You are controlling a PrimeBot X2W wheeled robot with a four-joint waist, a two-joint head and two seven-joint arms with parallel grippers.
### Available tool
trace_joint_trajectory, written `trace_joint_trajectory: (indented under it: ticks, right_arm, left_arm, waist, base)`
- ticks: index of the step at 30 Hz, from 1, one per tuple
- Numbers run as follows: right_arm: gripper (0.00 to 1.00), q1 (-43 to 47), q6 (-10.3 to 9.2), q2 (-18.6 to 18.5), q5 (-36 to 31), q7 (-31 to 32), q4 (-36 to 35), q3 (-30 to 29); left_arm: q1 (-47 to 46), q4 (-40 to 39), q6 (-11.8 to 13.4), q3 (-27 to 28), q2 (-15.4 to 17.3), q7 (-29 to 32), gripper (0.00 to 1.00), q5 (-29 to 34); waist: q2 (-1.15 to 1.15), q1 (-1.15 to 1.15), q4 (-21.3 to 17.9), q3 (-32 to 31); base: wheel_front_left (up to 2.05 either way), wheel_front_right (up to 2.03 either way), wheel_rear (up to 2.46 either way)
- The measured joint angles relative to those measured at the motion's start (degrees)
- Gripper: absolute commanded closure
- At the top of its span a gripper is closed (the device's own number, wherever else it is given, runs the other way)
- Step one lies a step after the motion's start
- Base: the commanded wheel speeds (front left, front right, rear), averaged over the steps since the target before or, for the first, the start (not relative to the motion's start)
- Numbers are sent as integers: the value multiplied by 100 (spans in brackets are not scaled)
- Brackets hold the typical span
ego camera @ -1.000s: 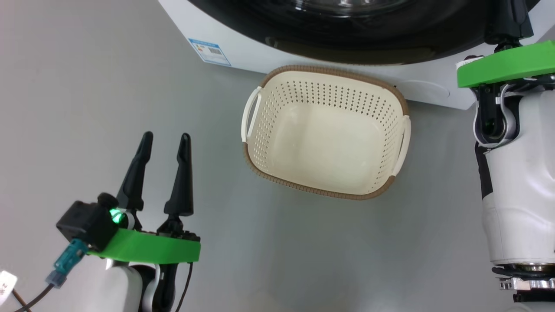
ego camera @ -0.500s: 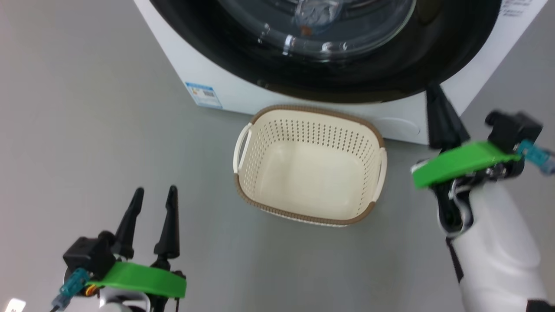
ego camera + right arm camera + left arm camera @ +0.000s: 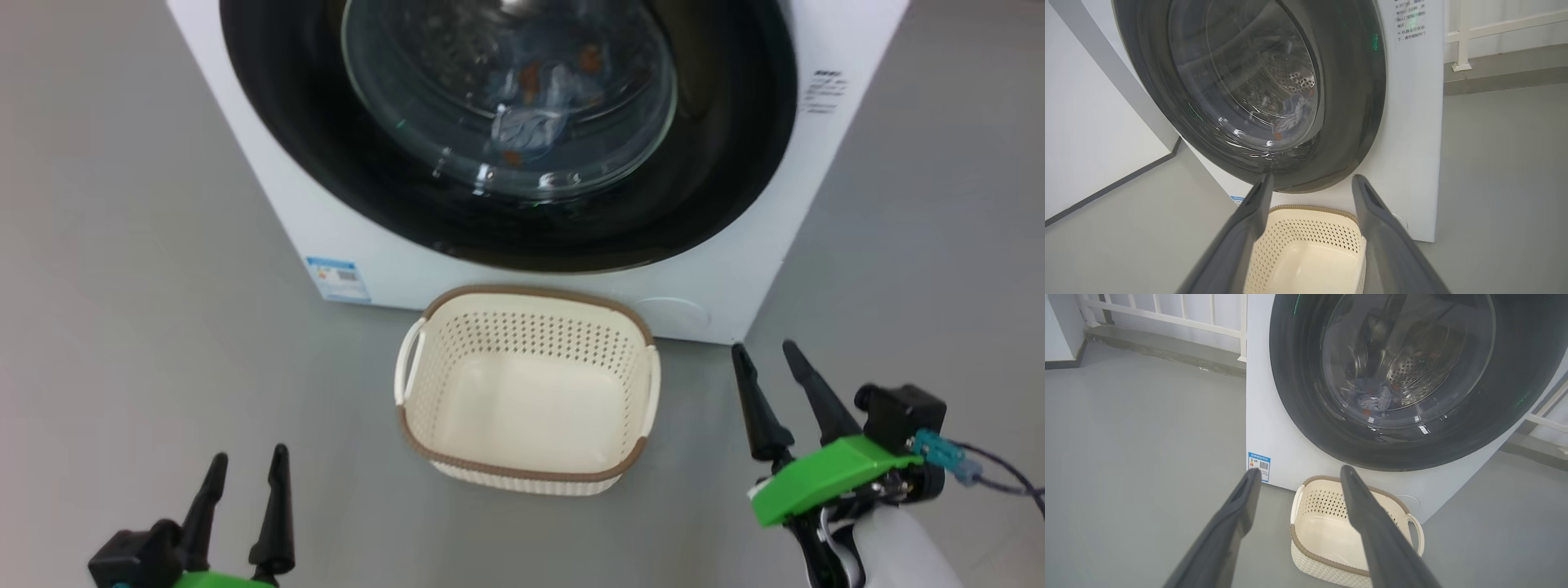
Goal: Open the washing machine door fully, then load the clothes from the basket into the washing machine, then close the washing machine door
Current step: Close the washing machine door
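Head view: washing machine door (image 3: 718, 163) closed at upper centre, clothes (image 3: 531, 122) behind its glass. Basket (image 3: 522, 472) on floor, centre frame. Left end effector (image 3: 249, 452) lower left and right end effector (image 3: 762, 346) lower right, fingers apart, gripping nothing.

Grey floor (image 3: 122, 286); basket (image 3: 531, 343), washing machine (image 3: 310, 220)

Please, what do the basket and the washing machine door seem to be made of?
The basket: probably moulded plastic, matte cream, given its even punched holes; the brown rim only imitates weaving. The washing machine door: glossy black rim, perhaps plastic, with small reflections; the bulging centre looks like clear glass, since the clothes show through it.
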Motion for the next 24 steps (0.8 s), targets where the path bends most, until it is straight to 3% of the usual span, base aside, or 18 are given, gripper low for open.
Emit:
trace_joint_trajectory:
  ticks: [24]
  right_arm:
    - [0, 1093, 0, -321, -41, 0, -469, -413]
  left_arm:
    - [508, -189, 0, 380, 238, 0, 0, 11]
  waist:
    - [0, 0, -1154, -577]
  base:
    - [0, 0, 0]
